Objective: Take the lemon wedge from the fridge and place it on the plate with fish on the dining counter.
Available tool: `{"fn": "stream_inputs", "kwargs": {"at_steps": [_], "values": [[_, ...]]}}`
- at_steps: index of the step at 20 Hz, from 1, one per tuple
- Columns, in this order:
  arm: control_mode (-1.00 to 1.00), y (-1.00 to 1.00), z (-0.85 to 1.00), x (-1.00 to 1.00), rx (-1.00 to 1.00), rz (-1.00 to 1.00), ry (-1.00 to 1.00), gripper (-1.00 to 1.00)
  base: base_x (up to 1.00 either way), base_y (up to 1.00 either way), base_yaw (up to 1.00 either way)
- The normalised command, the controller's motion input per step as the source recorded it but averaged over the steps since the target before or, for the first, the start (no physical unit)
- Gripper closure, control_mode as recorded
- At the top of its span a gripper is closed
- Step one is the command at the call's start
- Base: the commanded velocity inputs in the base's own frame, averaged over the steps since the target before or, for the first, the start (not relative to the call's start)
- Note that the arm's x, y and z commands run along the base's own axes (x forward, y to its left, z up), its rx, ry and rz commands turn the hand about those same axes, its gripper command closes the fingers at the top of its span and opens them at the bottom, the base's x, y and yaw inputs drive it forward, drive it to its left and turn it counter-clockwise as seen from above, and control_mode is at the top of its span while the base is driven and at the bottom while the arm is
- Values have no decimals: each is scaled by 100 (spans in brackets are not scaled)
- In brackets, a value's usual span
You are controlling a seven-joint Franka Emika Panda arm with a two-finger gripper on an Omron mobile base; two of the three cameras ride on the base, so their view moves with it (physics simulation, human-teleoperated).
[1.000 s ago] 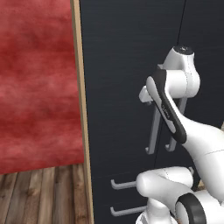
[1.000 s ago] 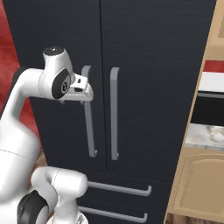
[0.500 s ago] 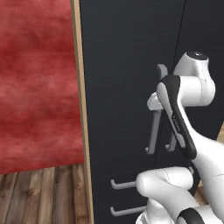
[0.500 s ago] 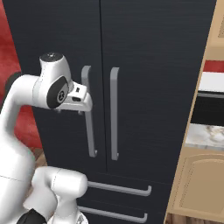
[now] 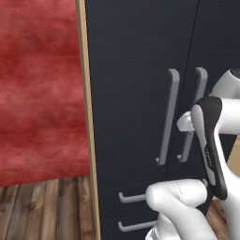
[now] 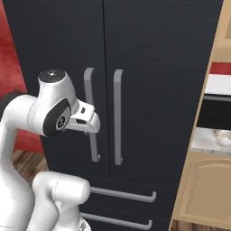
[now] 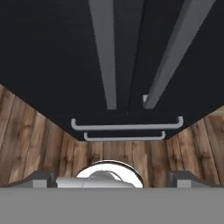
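Fridge (image 5: pixel 136 93) doors fill the left base view, both shut, with the two long grey bar handles (image 5: pixel 168 117) side by side down the middle and two drawer pulls lower down. A red wall and a strip of wooden floor sit to the left. The white arm rises at the right edge, its hand just in front of the right-hand bar. Compared with a second ago the arm has swung down and rightward, so more of the left bar is now uncovered.

From the right base view, the gripper (image 6: pixel 92 122) sits against the middle of the left-hand bar handle (image 6: pixel 89 113), lower on it than a moment back, when the hand was near the bar's top. Whether the fingers are around the bar or just beside it I cannot make out from here. A wooden cabinet (image 6: pixel 203 180) stands to the right of the fridge.

Looking along the hand view, both bars run away overhead, the drawer pulls (image 7: pixel 127 124) lie beyond, then floorboards. The two grey finger tips (image 7: pixel 41 178) sit far apart at the bottom corners, spread as wide as they go, with nothing between them.

So the hand has been sliding down the door front with fingers spread, and I judge it is still lining up on a handle. The lemon wedge must be behind those closed doors; opening one is the step in hand, and the task has barely begun.
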Motion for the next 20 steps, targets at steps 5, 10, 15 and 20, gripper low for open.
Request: {"fn": "stream_inputs", "kwargs": {"at_steps": [5,10,15,20], "values": [[-100,-82,-2,18,0,-16,-9,-100,0,0,0],[-100,-22,0,14,1,-7,-1,-100,0,0,0],[-100,0,0,0,0,0,0,-100,0,0,0],[-100,0,0,0,0,0,0,-100,0,0,0]]}}
